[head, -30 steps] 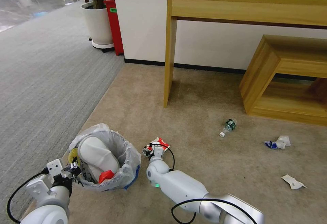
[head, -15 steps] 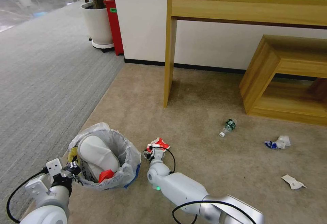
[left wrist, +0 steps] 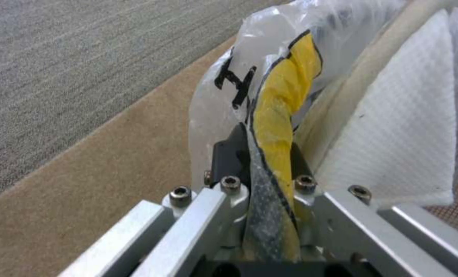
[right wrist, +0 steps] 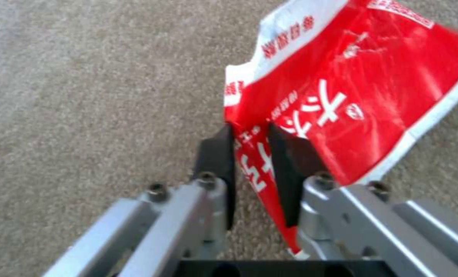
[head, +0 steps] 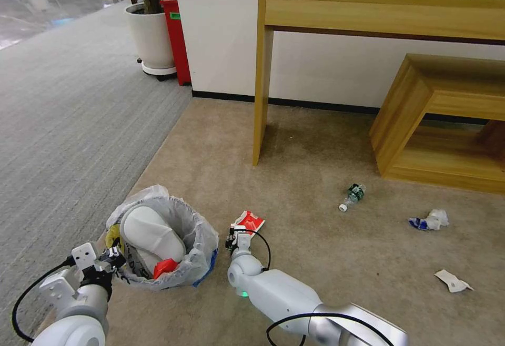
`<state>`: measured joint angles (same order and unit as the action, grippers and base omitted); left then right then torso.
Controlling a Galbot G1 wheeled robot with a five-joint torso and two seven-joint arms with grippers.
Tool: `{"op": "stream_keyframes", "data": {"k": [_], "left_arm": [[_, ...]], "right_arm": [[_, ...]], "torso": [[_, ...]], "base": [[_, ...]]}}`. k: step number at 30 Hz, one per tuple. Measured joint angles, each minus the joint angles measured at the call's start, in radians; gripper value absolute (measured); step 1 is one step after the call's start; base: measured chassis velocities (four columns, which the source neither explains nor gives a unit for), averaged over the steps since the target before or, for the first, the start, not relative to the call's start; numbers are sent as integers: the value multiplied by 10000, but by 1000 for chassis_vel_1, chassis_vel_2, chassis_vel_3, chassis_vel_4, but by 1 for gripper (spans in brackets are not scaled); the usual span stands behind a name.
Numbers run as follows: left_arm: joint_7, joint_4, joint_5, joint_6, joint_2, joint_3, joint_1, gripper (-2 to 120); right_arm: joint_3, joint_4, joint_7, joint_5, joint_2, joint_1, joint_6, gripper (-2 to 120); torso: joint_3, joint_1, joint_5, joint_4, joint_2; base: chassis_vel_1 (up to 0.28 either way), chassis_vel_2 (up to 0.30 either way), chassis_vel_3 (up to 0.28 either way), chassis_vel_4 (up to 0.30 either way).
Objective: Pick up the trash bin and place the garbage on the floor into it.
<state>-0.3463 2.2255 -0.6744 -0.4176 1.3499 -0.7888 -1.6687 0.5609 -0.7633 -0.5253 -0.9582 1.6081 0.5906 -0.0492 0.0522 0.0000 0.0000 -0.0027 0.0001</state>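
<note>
Reaching for the red wrapper (right wrist: 342, 100), light and crinkly, the right gripper (right wrist: 252, 169) was closing around its corner; the left gripper (left wrist: 267, 161) clamped the trash bin (head: 197, 241) rim.

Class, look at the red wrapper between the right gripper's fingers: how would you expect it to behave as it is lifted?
The red wrapper looks like thin creased film, so it will probably flop and flutter. The right gripper is closing on only one edge, so it may swing or slip. It seems very light.
</note>
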Motion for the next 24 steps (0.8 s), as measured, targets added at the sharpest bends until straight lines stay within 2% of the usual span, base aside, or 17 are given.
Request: {"op": "stream_keyframes", "data": {"k": [1,3,4,18,20,23,24], "left_arm": [[0,0,0,0,0,0,0,3],[11,-15,9,44,-15,-20,-18,3],[11,-19,10,47,-16,-22,-19,3],[28,-148,86,87,-21,7,-4,3],[30,-157,87,87,-21,9,0,3],[35,-159,88,87,-11,34,3,3],[35,-159,88,87,-11,34,3,3]], "right_arm": [[0,0,0,0,0,0,0,15],[28,-63,36,39,0,6,-19,3],[31,-71,39,42,0,7,-21,2],[-40,-299,96,341,-121,75,-319,0],[-58,-382,96,337,-139,78,-330,2],[-90,-388,91,318,-59,20,-362,17],[-90,-388,91,318,-59,20,-362,17]], "torso": [[0,0,0,0,0],[0,0,0,0,0],[0,0,0,0,0],[0,0,0,0,0],[0,0,0,-1,-1],[0,0,0,-1,0],[0,0,0,-1,0]], "base": [[0,0,0,0],[0,0,0,0],[0,0,0,0],[0,0,0,0],[0,0,0,0],[0,0,0,0],[0,0,0,0]]}}
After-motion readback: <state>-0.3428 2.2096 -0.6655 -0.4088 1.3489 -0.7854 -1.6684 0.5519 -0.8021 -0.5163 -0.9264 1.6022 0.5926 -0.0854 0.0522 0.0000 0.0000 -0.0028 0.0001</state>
